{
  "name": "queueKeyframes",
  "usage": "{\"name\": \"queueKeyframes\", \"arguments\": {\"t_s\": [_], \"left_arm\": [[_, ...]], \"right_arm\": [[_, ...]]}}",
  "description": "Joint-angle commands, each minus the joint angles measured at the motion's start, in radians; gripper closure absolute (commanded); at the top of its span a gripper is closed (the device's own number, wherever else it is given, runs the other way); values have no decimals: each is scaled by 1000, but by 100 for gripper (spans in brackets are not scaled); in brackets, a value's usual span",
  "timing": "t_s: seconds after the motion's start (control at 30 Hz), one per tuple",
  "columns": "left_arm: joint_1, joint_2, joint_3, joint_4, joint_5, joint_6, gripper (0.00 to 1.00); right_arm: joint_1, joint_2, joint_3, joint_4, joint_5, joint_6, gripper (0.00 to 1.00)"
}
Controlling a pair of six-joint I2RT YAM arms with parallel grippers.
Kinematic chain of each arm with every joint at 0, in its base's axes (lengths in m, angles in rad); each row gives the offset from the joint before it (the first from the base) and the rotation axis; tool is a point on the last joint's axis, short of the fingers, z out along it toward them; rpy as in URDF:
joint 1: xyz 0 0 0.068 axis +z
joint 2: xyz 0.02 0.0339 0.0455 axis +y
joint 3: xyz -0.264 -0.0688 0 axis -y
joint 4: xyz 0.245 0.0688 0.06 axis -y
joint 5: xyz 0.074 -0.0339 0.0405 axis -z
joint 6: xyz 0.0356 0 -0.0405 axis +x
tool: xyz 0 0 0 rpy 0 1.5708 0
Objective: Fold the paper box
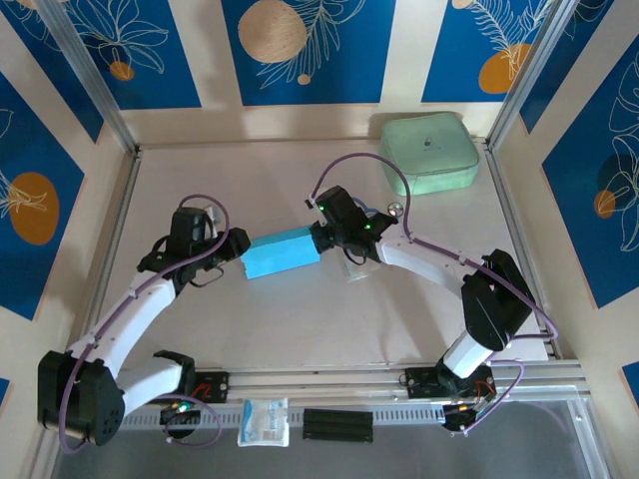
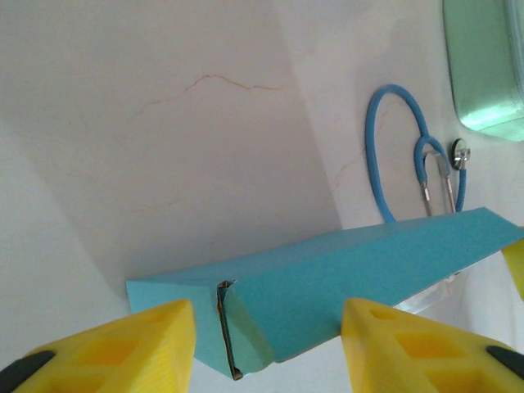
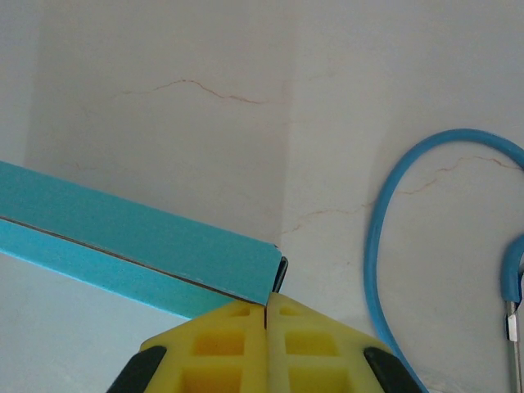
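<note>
From above, the paper box (image 1: 283,252), smooth sky-blue card folded into a long flat rectangle, spans the middle of the pale, faintly veined worktop (image 1: 250,329), bridging my left arm (image 1: 140,309) and my right arm (image 1: 439,264). Behind my right arm sits a mint-green case (image 1: 429,152) with rounded corners, closed, bearing a small mark on its lid too tiny to read. A small white-and-blue plastic packet (image 1: 265,421) lies at the near edge by my bases. At my left wrist, my yellow, hollow-celled left fingers (image 2: 123,348) stand about half apart, one on each side of the box's end, where a tucked flap shows a raw grey edge. Both overlap the card, but I cannot tell whether they press it. Beyond lies a stethoscope (image 2: 385,155), a glossy blue tube with metal prongs and a round silver head, near the case's corner. At my right wrist, my yellow right fingers (image 3: 229,348) are pressed flat together, pinching the thin card edge at the box's corner.
</note>
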Motion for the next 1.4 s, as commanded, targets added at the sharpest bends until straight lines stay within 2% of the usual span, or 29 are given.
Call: {"name": "queueKeyframes", "arguments": {"t_s": [0.0,0.17,0.33,0.6,0.83,0.93,1.0,1.13,1.37], "left_arm": [[9,-12,-43,-8,15,-14,53],[13,-27,-91,7,10,-4,60],[13,-29,-98,16,19,12,64],[13,-34,-90,16,27,16,65],[14,-34,-90,24,36,16,66],[12,-33,-86,24,43,21,66],[13,-31,-82,23,49,29,67],[11,-31,-81,24,58,45,68],[10,-25,-78,24,56,52,68]], "right_arm": [[13,24,17,-52,-7,1,97],[23,21,31,-79,-17,10,92],[46,6,60,-128,-52,11,85],[45,-37,79,-171,-41,28,63],[45,-108,67,-174,-54,33,52],[30,-144,73,-177,-62,83,40],[-20,-159,89,-187,-116,176,35],[-165,-118,165,-257,-343,384,34],[-188,13,242,-332,-458,400,38]]}}
